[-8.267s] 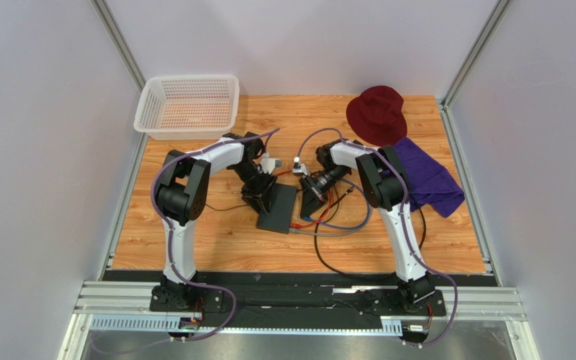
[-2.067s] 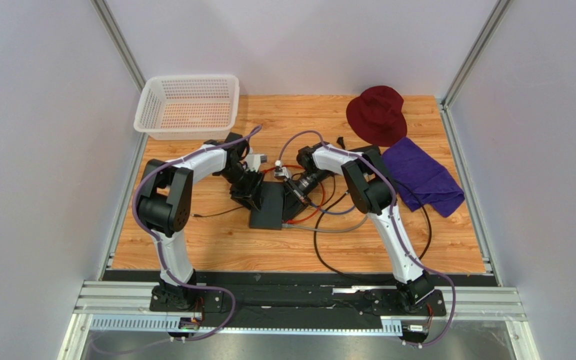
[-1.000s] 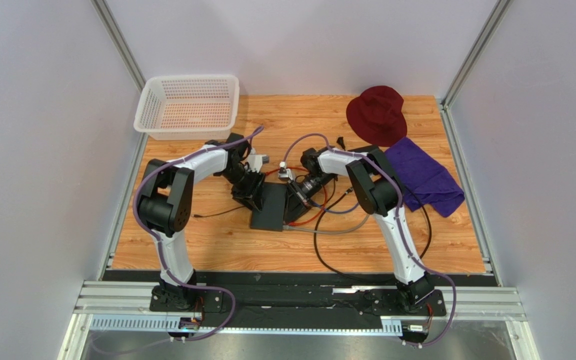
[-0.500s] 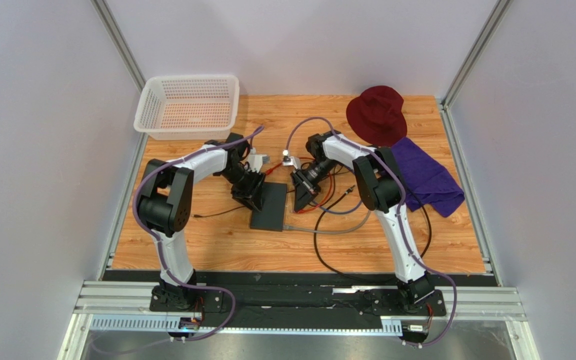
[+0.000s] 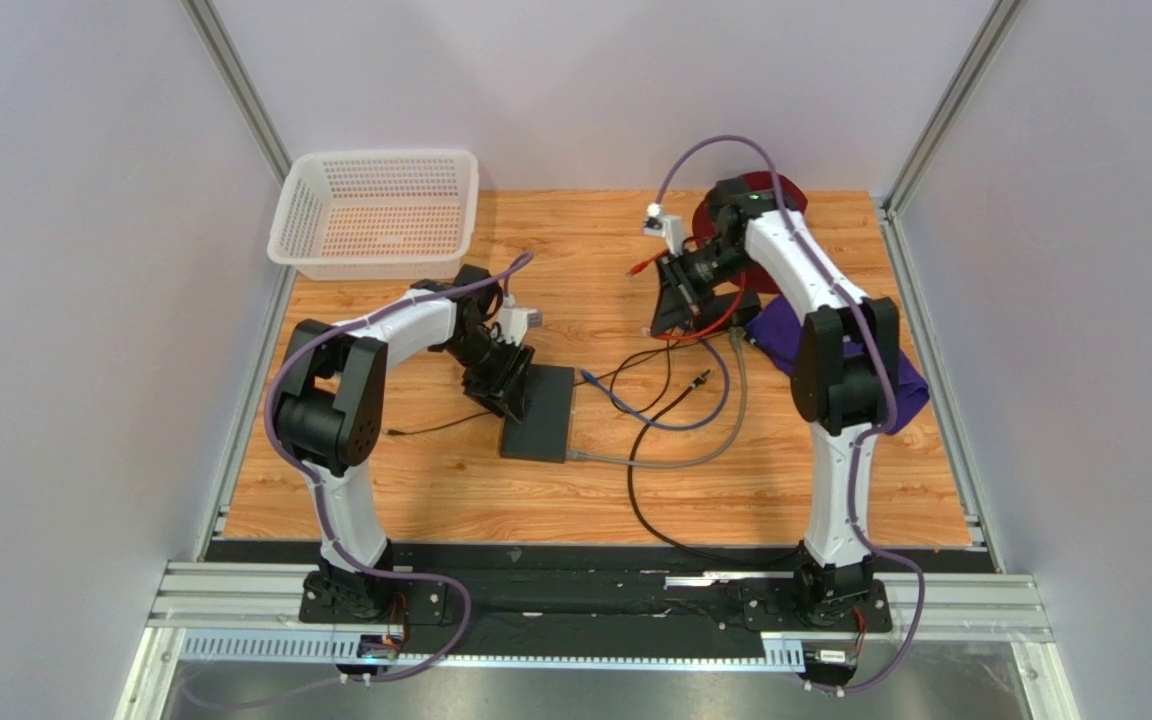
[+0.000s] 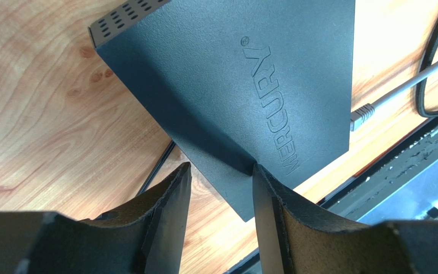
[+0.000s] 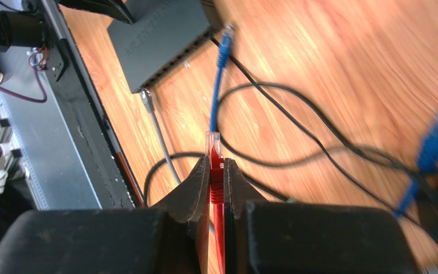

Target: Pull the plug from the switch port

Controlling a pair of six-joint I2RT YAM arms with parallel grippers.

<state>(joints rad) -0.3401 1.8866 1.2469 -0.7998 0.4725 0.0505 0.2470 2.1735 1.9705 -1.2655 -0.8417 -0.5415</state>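
The dark grey switch (image 5: 540,414) lies flat on the wood. Its row of ports (image 7: 173,61) runs along its right long edge. My left gripper (image 5: 500,375) is open at the switch's left long edge. In the left wrist view one finger (image 6: 270,197) rests on the switch top (image 6: 250,74) and the other stands over bare wood beside its edge. My right gripper (image 5: 669,311) is raised far back right of the switch. It is shut on a red cable's plug (image 7: 212,142), whose clear tip sticks out free in the air.
A blue plug (image 7: 224,44) lies by the switch's far corner. A grey plug (image 6: 361,114) sits in a port by its near corner. Black cables (image 5: 657,495) loop right of the switch. A white basket (image 5: 376,210) stands back left. A maroon hat (image 5: 778,192) and purple cloth (image 5: 875,375) lie back right.
My right gripper has pulled away from the switch's port edge, up and toward the back right, taking the red plug out with it. The left gripper has stayed on the switch.
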